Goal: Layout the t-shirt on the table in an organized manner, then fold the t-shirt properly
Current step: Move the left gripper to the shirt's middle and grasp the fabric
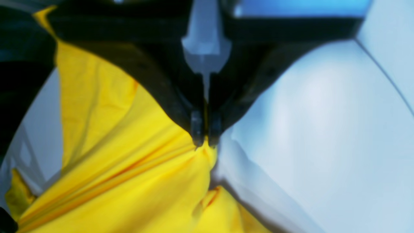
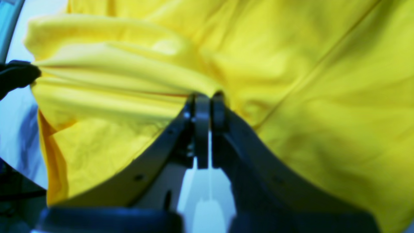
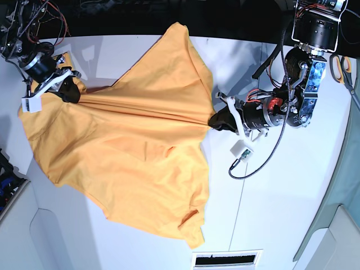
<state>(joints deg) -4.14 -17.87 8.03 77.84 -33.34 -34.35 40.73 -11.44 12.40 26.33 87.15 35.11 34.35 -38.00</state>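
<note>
The table (image 3: 281, 225) is carrying the t-shirt (image 3: 129, 157), which is lying rumpled across its left and middle parts, one point reaching to the far edge and another trailing toward the near edge. A taut ridge of cloth is running left to right across the shirt (this is the line the next move seems to turn on), and each claw is sitting at one end of it. The right gripper (image 3: 68, 93) is pinching the far-left edge of the shirt, jaws fully closed on fabric. The left gripper (image 3: 216, 121) is clamping the shirt's right edge, jaws likewise closed. Most of the cloth is lying nearer than this ridge, so spreading probably means pulling apart along it.
</note>
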